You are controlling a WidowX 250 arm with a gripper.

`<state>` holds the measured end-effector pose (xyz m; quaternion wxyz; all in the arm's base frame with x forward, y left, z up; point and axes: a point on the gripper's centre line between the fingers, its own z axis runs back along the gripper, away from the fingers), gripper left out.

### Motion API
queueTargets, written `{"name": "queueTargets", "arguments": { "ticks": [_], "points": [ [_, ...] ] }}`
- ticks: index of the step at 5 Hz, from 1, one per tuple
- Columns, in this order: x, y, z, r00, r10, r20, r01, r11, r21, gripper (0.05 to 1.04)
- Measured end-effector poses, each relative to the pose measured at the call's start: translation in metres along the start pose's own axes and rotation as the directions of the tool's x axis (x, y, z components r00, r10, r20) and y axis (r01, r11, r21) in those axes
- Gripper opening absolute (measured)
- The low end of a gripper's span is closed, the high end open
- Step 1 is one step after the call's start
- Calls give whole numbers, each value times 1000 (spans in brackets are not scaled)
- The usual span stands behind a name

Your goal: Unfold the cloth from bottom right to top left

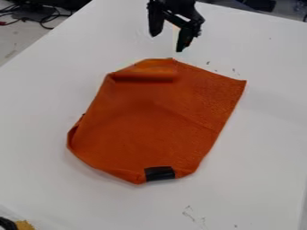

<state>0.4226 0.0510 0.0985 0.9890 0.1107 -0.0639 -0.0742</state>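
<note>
Presumably for clearance, the gripper (pixel 167 42) hangs beyond the far side of the cloth (pixel 150 123), jaws well apart and empty.

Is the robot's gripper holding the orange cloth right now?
No, the gripper hangs above the top edge of the cloth with its fingers apart and nothing between them.

Gripper (pixel 168 42) and loose cables (pixel 39 20) suggest a lab.
</note>
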Motion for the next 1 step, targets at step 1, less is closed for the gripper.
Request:
{"name": "queueTargets", "arguments": {
  "ticks": [1],
  "points": [
    [-2, -11, 5, 999, 25, 25, -26, 1000, 13, 1000]
  ]
}}
